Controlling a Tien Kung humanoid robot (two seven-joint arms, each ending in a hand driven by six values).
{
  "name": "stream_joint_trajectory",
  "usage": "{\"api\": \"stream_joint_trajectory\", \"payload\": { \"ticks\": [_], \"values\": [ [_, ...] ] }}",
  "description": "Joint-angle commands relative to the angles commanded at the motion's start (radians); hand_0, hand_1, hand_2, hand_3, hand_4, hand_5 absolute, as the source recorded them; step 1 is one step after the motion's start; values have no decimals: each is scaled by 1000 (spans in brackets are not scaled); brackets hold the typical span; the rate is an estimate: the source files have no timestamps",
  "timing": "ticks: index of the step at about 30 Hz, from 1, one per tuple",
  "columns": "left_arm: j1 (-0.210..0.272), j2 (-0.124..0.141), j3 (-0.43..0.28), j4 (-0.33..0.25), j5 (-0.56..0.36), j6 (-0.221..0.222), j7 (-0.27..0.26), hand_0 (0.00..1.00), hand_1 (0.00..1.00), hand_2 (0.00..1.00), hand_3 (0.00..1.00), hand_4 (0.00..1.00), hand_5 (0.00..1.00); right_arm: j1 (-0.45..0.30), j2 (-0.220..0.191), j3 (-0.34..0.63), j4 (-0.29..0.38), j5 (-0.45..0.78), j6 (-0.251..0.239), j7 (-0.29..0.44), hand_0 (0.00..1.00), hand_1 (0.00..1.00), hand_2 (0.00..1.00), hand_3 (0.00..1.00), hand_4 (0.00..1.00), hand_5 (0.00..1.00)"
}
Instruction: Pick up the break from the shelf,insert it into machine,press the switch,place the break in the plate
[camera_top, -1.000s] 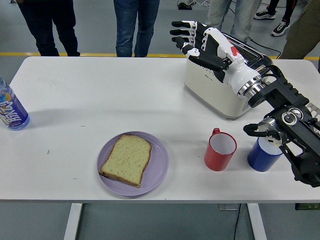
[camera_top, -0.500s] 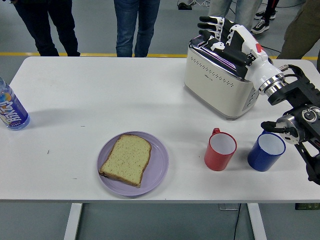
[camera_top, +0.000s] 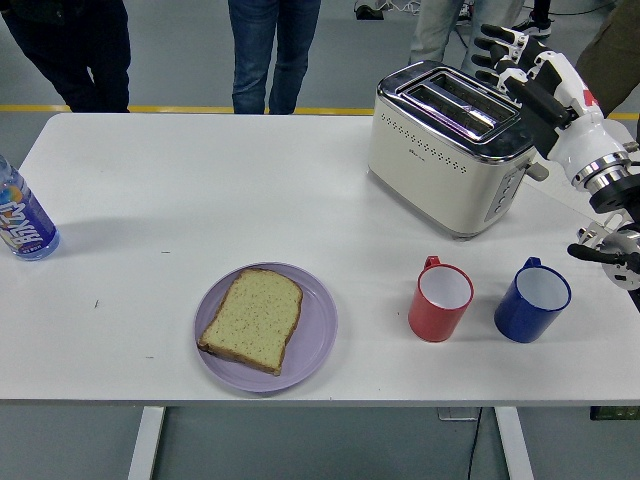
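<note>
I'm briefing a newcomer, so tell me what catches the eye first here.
A slice of bread lies flat on the purple plate near the table's front edge. Behind the red cup and blue cup, a cream toaster stands with empty slots, the right hand open beside it.

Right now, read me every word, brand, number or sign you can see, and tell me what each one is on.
Bottle at the table's left edge: a blue label with large white lettering, cut off by the picture's edge and too blurred to read.
Toaster: a small dark mark on its front side, too small to read.
Plate, red mug, blue mug: no text visible.
</note>
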Motion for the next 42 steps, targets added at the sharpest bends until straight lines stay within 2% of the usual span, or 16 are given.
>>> {"api": "stream_joint_trajectory", "payload": {
  "ticks": [6,10,11,22,28,29,42],
  "values": [
    [7,-2,-6,0,9,-2,2,630,490,470,539,326,803,-51,-24,43,-22,7,-4,10,884,831,833,797,493,457],
    [12,-3,-12,0,18,-3,3,630,490,470,539,326,803,-77,-32,67,-28,6,-6,15,884,831,833,797,493,457],
    [14,-3,-14,0,21,-3,4,630,491,471,539,326,803,-87,-36,75,-29,7,-7,17,886,838,833,800,501,420],
    [21,-5,-18,0,29,-6,4,629,491,477,539,326,803,-151,-54,132,-32,8,-14,26,886,835,828,798,504,417],
    [22,-6,-18,0,29,-8,4,630,491,478,539,326,804,-184,-60,152,-33,10,-12,24,886,836,828,797,500,423],
    [21,-7,-19,0,29,-8,4,629,491,480,539,324,806,-189,-61,155,-33,10,-12,24,887,838,828,796,484,461],
    [20,-8,-22,0,31,-8,5,629,491,484,538,323,809,-250,-68,225,-32,10,-14,26,889,832,827,795,485,471]
  ]
}}
